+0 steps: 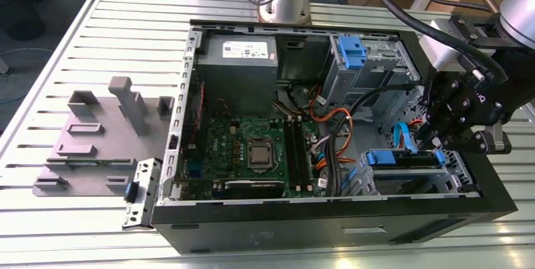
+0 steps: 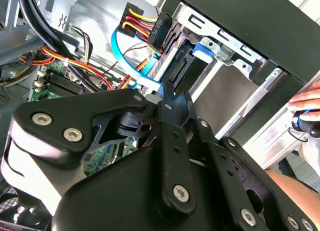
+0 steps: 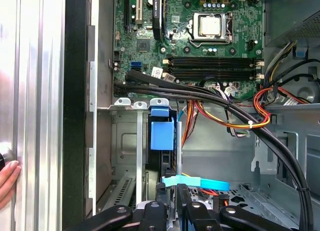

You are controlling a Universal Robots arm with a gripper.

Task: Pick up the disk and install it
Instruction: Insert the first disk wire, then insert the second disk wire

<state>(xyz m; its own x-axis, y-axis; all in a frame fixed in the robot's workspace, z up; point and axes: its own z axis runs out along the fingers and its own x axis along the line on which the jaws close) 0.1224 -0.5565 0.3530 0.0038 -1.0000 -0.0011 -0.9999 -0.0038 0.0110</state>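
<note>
The disk [image 1: 399, 159] sits edge-on in the drive cage at the case's near corner on the exterior view's right; its blue side rail [image 3: 162, 135] and dark connector end [image 2: 181, 67] face me. My gripper [image 1: 441, 142] hangs just behind that end, fingers [image 2: 170, 98] slightly open with nothing visible between them. A light-blue flat cable [image 3: 197, 183] lies across just ahead of the fingertips [image 3: 174, 193].
The open computer case [image 1: 334, 222] lies on a slatted metal table [image 1: 125, 12]. Cable bundles [image 3: 235, 111] cross above the cage. A grey stand with posts [image 1: 92, 150] and a loose metal bracket [image 1: 142, 190] lie at the exterior view's left. A person's hand [image 3: 7, 178] rests outside the case wall.
</note>
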